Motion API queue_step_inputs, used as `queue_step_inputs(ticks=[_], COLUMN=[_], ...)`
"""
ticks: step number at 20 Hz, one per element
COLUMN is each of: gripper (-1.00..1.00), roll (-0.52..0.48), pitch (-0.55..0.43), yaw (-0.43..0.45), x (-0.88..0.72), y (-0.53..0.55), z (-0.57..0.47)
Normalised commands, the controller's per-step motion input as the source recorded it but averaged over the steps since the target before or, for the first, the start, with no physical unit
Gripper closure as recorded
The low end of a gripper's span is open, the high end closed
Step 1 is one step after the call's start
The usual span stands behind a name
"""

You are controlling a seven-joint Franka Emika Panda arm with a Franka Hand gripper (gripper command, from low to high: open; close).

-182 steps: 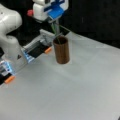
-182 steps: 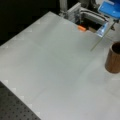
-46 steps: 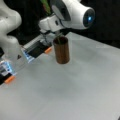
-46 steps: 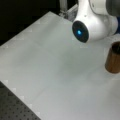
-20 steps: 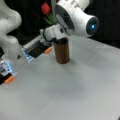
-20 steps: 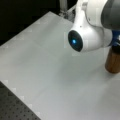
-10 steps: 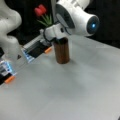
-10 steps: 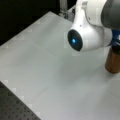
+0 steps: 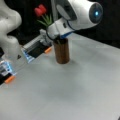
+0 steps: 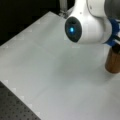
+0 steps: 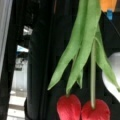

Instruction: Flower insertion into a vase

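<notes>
Standing upright on the white table (image 9: 82, 90), the vase (image 9: 61, 51) is sitting under the gripper (image 9: 51, 35), whose white and blue body is covering its rim; in a front view the vase (image 10: 114, 59) is showing at the right edge, half hidden by the arm. The flower (image 9: 41, 11), red bloom and green leaves, is sticking up leftward from the vase; the wrist view is showing the flower (image 11: 82, 75) close, its stem cut off at the top. The fingers are open and not clamping the stem.

Pale table (image 9: 82, 90) w/ vase (image 9: 61, 51) standing on it.
</notes>
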Motion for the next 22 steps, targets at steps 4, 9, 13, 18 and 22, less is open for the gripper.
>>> queue_step_inputs(ticks=[4,9,13,18,22], gripper=[-1.00,-1.00,-1.00,-1.00,-1.00], roll=[-0.236,-0.260,-0.092,0.000,-0.034], pitch=[-0.734,-0.789,-0.715,-0.692,-0.436], yaw=[0.041,0.107,0.163,0.177,0.131], x=[0.04,0.05,0.02,0.11,0.23], y=[-0.31,-0.42,-0.58,-0.82,-0.88], z=[0.06,-0.10,-0.16,-0.22,-0.14])
